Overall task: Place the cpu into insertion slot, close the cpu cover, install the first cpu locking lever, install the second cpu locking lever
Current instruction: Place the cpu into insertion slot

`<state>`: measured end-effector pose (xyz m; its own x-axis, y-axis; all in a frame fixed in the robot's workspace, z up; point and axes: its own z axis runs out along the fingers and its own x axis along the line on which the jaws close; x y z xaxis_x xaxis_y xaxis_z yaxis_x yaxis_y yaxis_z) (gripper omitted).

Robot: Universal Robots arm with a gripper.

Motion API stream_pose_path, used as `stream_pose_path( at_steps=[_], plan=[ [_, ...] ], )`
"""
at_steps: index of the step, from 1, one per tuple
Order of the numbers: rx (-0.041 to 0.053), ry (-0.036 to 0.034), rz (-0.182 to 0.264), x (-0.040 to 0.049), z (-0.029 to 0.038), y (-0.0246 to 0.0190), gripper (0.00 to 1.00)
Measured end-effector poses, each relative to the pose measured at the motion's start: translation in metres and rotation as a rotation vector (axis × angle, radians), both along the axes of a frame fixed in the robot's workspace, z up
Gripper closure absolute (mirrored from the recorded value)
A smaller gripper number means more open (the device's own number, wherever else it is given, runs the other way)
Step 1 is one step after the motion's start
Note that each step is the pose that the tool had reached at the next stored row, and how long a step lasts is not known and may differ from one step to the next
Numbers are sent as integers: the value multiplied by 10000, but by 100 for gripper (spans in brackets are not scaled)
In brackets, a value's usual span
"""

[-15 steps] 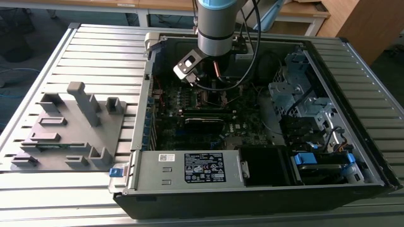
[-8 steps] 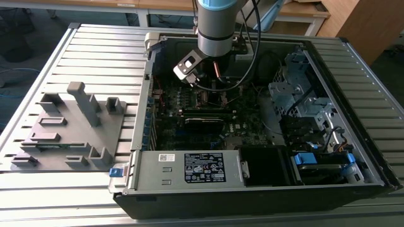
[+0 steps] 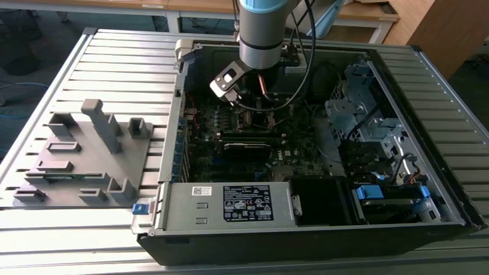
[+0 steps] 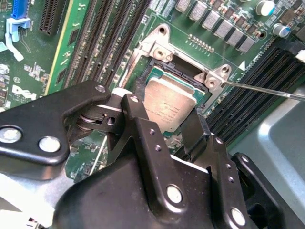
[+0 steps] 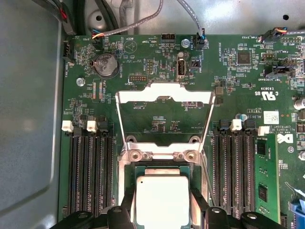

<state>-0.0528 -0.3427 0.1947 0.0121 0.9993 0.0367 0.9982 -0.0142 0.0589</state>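
The cpu [image 4: 169, 102] [image 5: 159, 191], a flat square chip with a silvery face, lies in the insertion slot [image 4: 162, 61] on the green board. My gripper [image 4: 167, 109] [image 5: 162, 211] hangs low over it, with one black finger [image 4: 138, 119] against each of two opposite chip edges, shut on the chip. The cpu cover [image 5: 164, 98], a thin silvery frame with a cut-out middle, is swung back off the slot on its hinge. A thin metal lever rod [image 4: 267, 90] runs out from the slot's corner. In the exterior view the gripper [image 3: 243, 107] is inside the open computer case.
Long black memory strips [image 5: 90, 171] [image 5: 233, 171] flank the slot on both sides. The case's walls [image 3: 306, 238], drive cages [image 3: 367, 120] and loose cables [image 3: 306, 63] surround the board. A grey fixture plate [image 3: 84, 154] lies on the slatted table at the exterior view's left.
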Motion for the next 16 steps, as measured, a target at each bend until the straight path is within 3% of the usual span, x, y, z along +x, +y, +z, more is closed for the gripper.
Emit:
stream_pose_path(
  at_steps=[16],
  plan=[
    [-1,0,24,-11,-9,-2,46]
  ],
)
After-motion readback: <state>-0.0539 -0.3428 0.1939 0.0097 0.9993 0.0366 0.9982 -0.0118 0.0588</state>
